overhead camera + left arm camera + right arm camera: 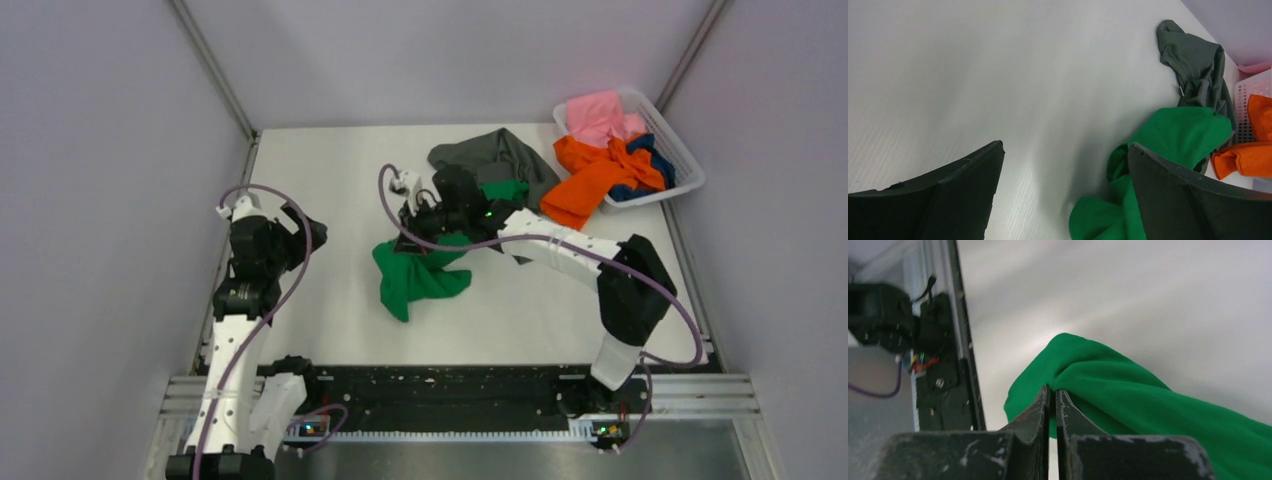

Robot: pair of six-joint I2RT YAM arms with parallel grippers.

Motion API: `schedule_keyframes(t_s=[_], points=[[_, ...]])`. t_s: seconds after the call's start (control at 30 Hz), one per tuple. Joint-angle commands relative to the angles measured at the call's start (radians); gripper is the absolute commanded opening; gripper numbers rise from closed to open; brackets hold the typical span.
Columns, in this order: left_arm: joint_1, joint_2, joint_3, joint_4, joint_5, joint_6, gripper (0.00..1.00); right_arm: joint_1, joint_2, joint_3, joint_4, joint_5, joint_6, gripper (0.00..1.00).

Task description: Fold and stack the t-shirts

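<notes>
A bright green t-shirt point(415, 278) lies crumpled mid-table, and my right gripper point(412, 238) is shut on a fold of it. In the right wrist view the two fingers pinch the green t-shirt point(1128, 390) at its bunched top. Behind the arm lies a dark grey t-shirt point(495, 155). Pink point(598, 112), orange point(592, 175) and blue point(645, 175) t-shirts fill the white basket, the orange one spilling over its near rim. My left gripper point(305, 230) hangs open at the table's left side, holding nothing. The left wrist view shows the green t-shirt point(1178, 135) and the grey t-shirt point(1198, 65).
The white plastic basket point(680, 150) stands in the back right corner against the wall. A black rail point(440, 395) runs along the near edge between the arm bases. Grey walls close in the table on the left, back and right.
</notes>
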Motion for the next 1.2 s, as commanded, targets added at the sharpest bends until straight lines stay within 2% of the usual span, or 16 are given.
schedule_keyframes(t_s=[0.0, 0.1, 0.2, 0.3, 0.37, 0.43, 0.57, 0.67, 0.7, 0.73, 0.8, 0.83, 0.87, 0.9, 1.03, 1.17], points=[[0.002, 0.027, -0.012, 0.079, 0.034, -0.018, 0.99, 0.164, 0.084, 0.116, -0.088, -0.252, -0.175, 0.0], [0.003, 0.046, -0.012, 0.077, 0.036, -0.021, 0.99, 0.191, 0.087, 0.169, -0.05, -0.302, -0.127, 0.0], [0.001, 0.055, -0.021, 0.087, 0.038, -0.024, 0.99, 0.198, 0.055, 0.211, 0.072, -0.303, -0.023, 0.0], [0.001, 0.057, -0.02, 0.085, 0.044, -0.027, 0.99, 0.212, 0.031, 0.309, 0.08, -0.311, -0.011, 0.0], [0.002, 0.052, -0.02, 0.079, 0.04, -0.027, 0.99, 0.212, 0.002, 0.313, 0.147, -0.298, 0.033, 0.0], [0.002, 0.044, -0.021, 0.073, 0.029, -0.024, 0.99, 0.212, -0.023, 0.289, 0.172, -0.206, 0.046, 0.0], [0.002, 0.026, -0.018, 0.053, 0.01, -0.014, 0.99, 0.197, -0.045, 0.19, 0.107, 0.072, 0.016, 0.0], [0.002, 0.022, -0.018, 0.042, -0.008, -0.011, 0.99, 0.144, -0.056, 0.095, 0.085, 0.183, 0.063, 0.0], [0.002, 0.024, -0.016, 0.038, -0.008, -0.01, 0.99, 0.121, -0.053, 0.07, 0.063, 0.217, 0.076, 0.03], [0.003, 0.028, -0.013, 0.033, -0.009, -0.009, 0.99, 0.1, -0.048, 0.059, 0.018, 0.249, 0.081, 0.11], [0.002, 0.036, -0.007, 0.025, -0.009, -0.007, 0.99, 0.045, -0.035, 0.065, -0.057, 0.318, 0.094, 0.46], [0.002, 0.042, -0.002, 0.018, -0.008, -0.006, 0.99, 0.017, -0.032, 0.073, -0.092, 0.371, 0.108, 0.73], [0.002, 0.048, 0.001, 0.008, -0.009, -0.009, 0.99, -0.018, -0.032, 0.078, -0.113, 0.427, 0.127, 0.94], [0.002, 0.055, 0.003, -0.003, -0.009, -0.013, 0.99, -0.05, -0.035, 0.075, -0.12, 0.483, 0.14, 0.98], [0.002, 0.092, 0.004, -0.041, -0.009, -0.019, 0.99, -0.169, 0.011, 0.072, -0.126, 0.738, 0.107, 0.99], [0.001, 0.132, -0.02, -0.065, 0.042, -0.027, 0.99, -0.296, 0.133, 0.108, -0.149, 0.789, 0.095, 0.99]])
